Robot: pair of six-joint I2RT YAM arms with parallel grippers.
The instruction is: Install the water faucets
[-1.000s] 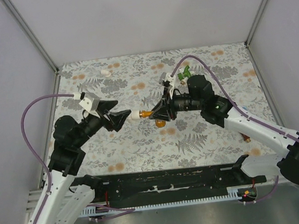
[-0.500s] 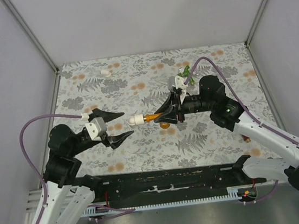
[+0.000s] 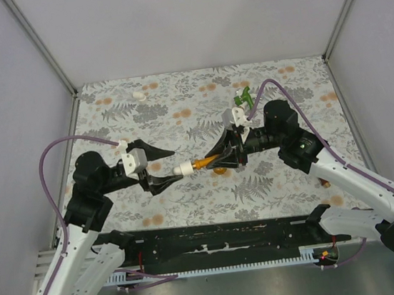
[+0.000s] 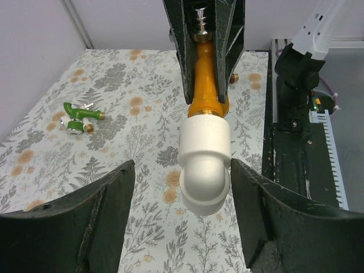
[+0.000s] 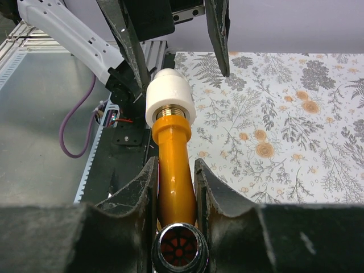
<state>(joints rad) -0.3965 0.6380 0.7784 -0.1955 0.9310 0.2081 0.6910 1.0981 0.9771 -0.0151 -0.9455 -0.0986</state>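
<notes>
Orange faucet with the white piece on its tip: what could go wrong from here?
The left gripper stands open around the white fitting without touching it. If it closes off-centre, it may knock the fitting crooked rather than grip it. The right gripper pinches only the smooth body of the orange faucet above the table. A hard twist could make it slip or drop.

Orange tap-shaped faucet [image 3: 198, 165] held above middle of flower-print table [image 3: 282, 79], clamped between right gripper [image 3: 207, 161] fingers. White elbow fitting [image 3: 183, 169] on faucet's left end, between left gripper [image 3: 177, 165] fingers, not touching. Green tap-shaped faucet [image 3: 243, 99] behind, on table.
</notes>
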